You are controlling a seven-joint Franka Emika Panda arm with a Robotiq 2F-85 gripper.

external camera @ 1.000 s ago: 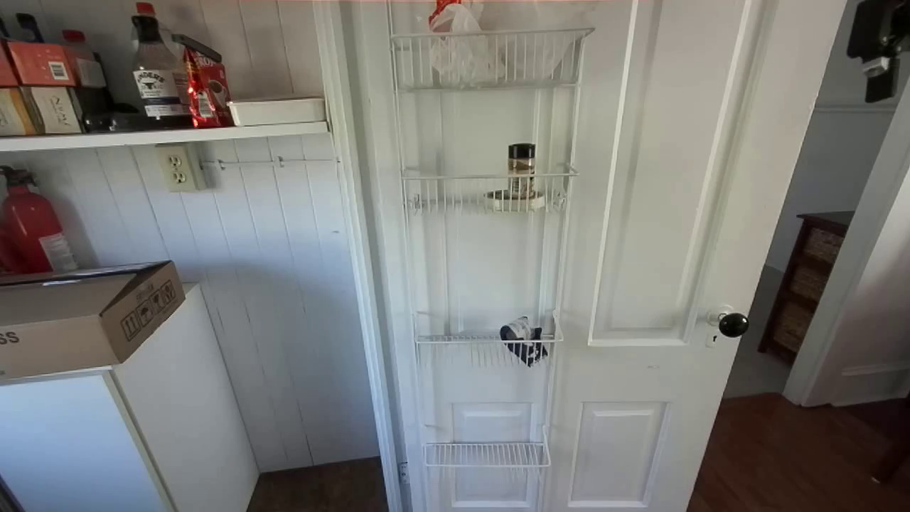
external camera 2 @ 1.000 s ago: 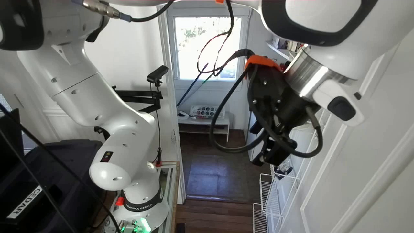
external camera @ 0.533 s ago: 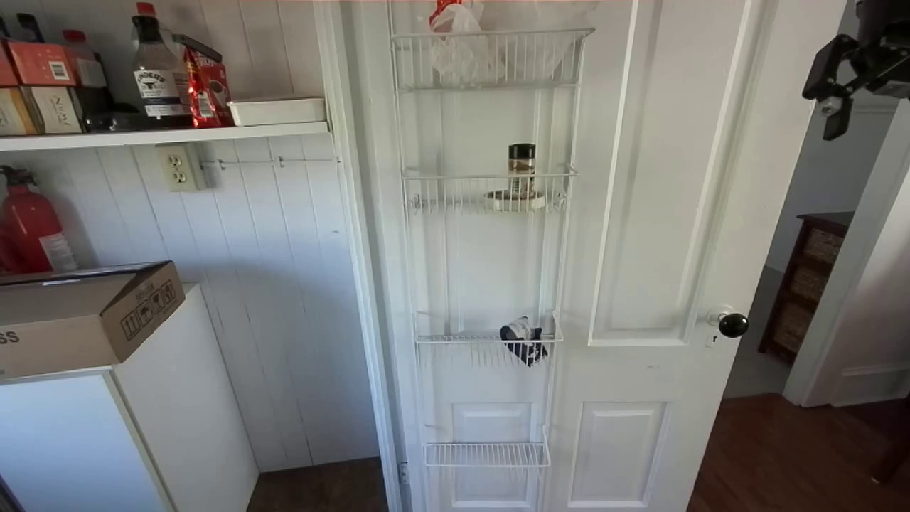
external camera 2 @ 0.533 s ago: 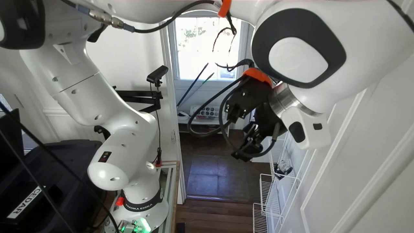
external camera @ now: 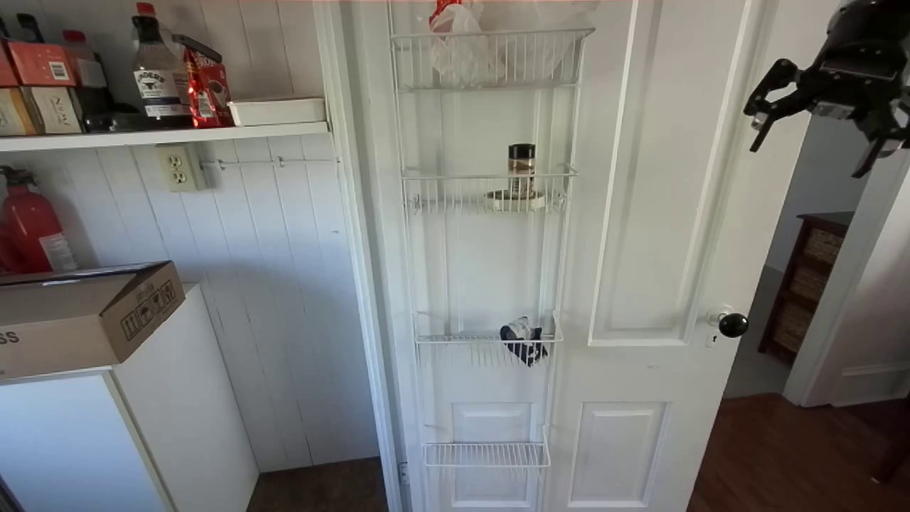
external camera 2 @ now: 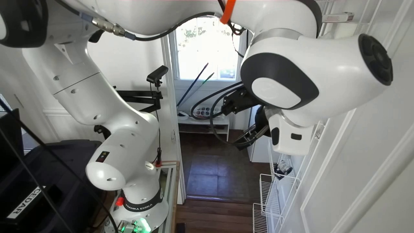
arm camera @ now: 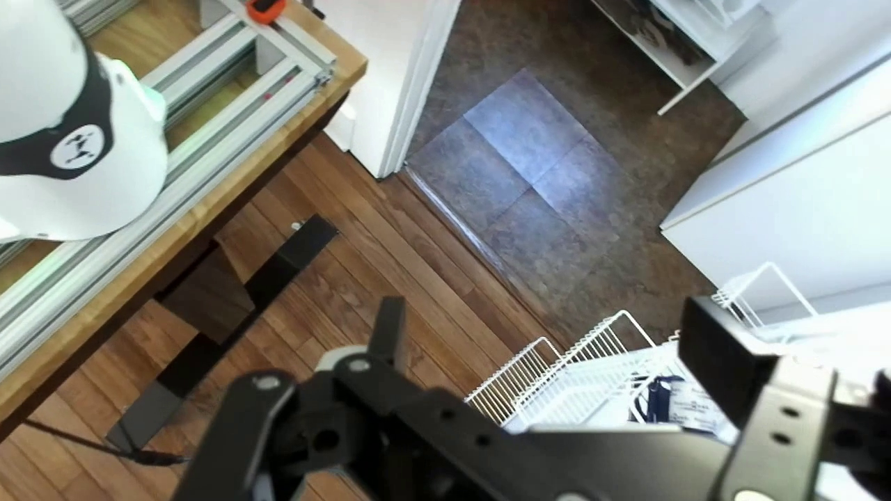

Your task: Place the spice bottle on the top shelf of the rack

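Note:
The spice bottle (external camera: 521, 165), with a black cap and clear body with brownish contents, stands upright in a wire basket of the white rack (external camera: 405, 270). A round pale item (external camera: 498, 202) sits at its base. One basket above it is the uppermost basket I see, taken as the top shelf (external camera: 412, 62), with plastic bags in it. My gripper (external camera: 810, 158) hangs open and empty right of the rack, before the door, apart from the bottle. In the wrist view its fingers are wide apart, with nothing between the gripper's tips (arm camera: 555, 341). The bottle is not visible in the wrist view.
A dark and white packet (external camera: 522, 340) lies in a lower basket (external camera: 455, 340). The door has a black knob (external camera: 733, 325). A wall shelf (external camera: 277, 129) with bottles and boxes is at left, above a cardboard box (external camera: 64, 320). A white box (external camera 2: 338, 17) lies high on the rack.
My gripper has come further in from the right edge of an exterior view and turned, so both fingers now show spread. The wrist has swung down and around. The bottle has not moved.

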